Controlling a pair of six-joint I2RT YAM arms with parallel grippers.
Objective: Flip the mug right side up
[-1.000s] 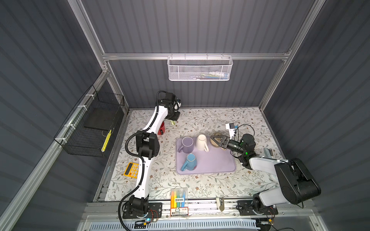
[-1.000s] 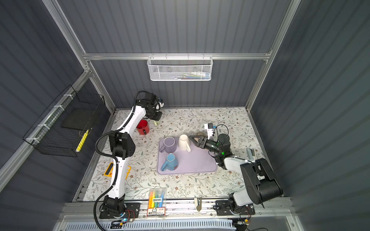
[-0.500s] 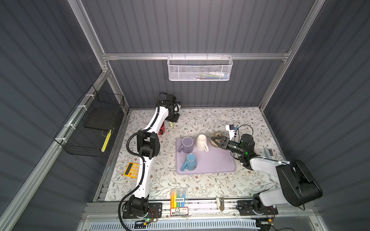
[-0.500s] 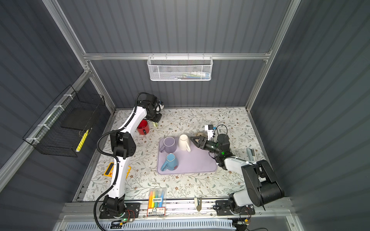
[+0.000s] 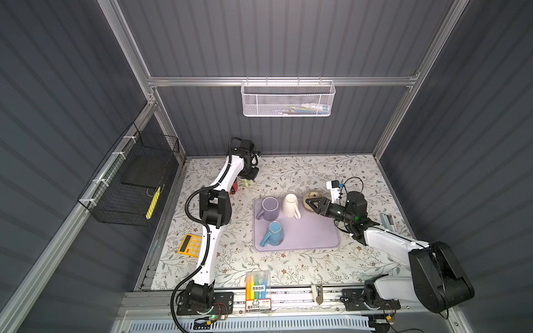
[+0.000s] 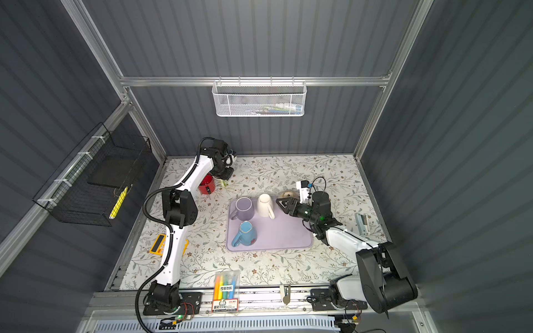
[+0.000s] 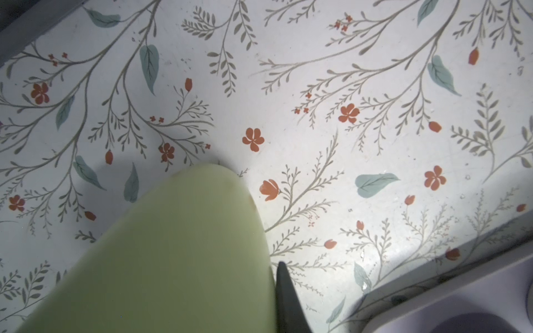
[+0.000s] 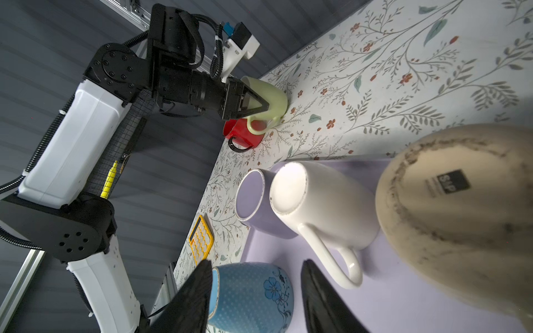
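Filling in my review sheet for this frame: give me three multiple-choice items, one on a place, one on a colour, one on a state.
1. Where is the red mug? A on the purple tray; B on the table beside the pale green mug; C in the wire basket.
2. What colour is the mug in the left gripper? A blue; B white; C pale green.
3. How does the white mug stand? A base up; B mouth up; C on its side.
Key: 1 B, it rests on the floral surface next to that mug; 2 C, the shut jaws hold it; 3 A, its flat base faces up.
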